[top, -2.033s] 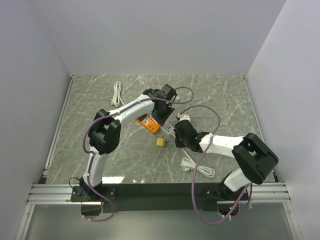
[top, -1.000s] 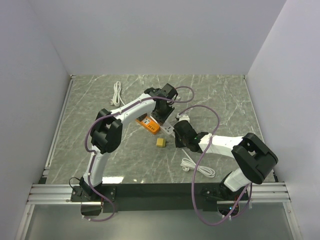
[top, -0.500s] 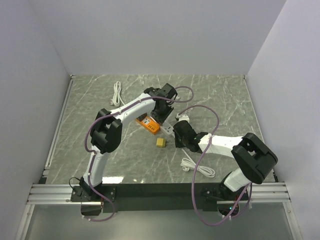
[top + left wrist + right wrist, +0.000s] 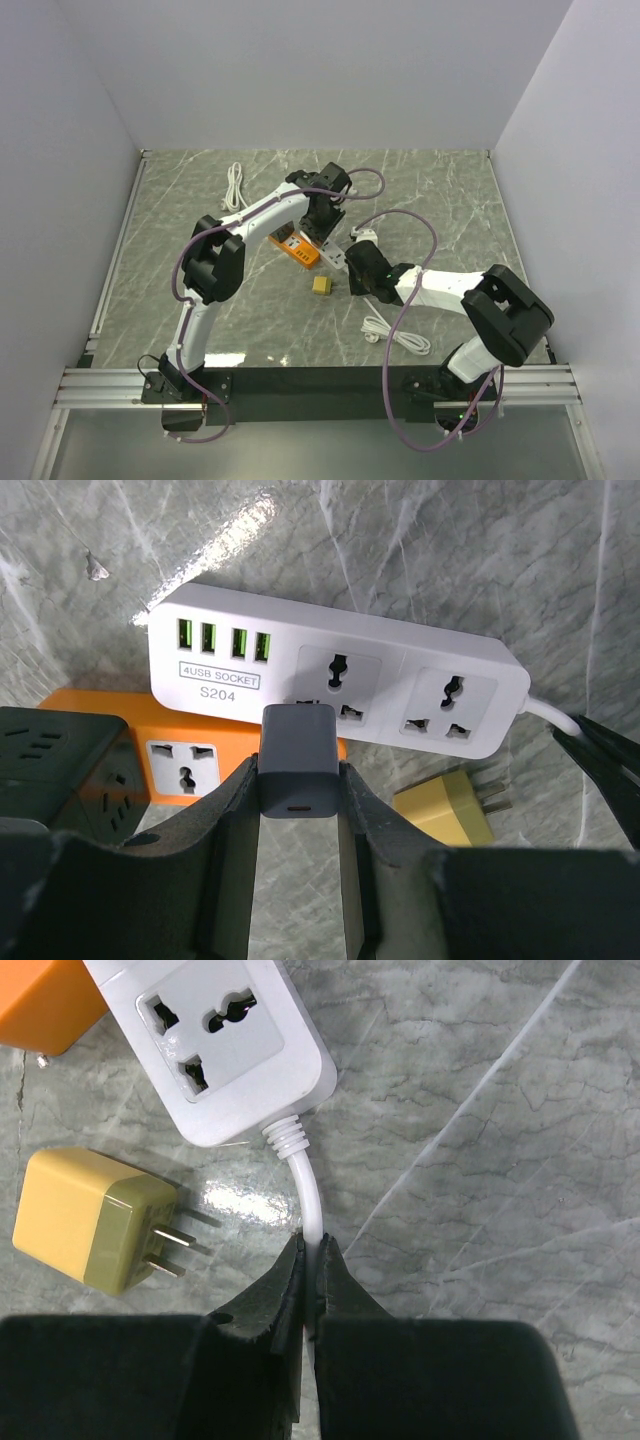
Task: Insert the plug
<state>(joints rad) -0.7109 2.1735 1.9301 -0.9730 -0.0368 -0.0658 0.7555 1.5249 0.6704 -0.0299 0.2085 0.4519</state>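
Top view: both arms meet at the middle of the marble counter (image 4: 450,200). The left pincer (image 4: 320,232) points down over an orange power strip (image 4: 296,248) and the white power strip (image 4: 338,257) beside it. The right pincer (image 4: 353,264) sits low at the white strip's right end. A yellow plug (image 4: 321,285) lies just near of them, and the white cable (image 4: 385,335) trails toward the near edge. Left wrist view: the left pincer is clamped on the grey plug (image 4: 298,755), one finger on each side. The plug's front end sits at the near edge of the socket next to the USB ports; whether its prongs have entered cannot be told. Right wrist view: the right pincer's fingers (image 4: 275,1290) are pressed together on the white cable just behind its strain relief. The yellow plug lies apart to the left, prongs toward the cable.
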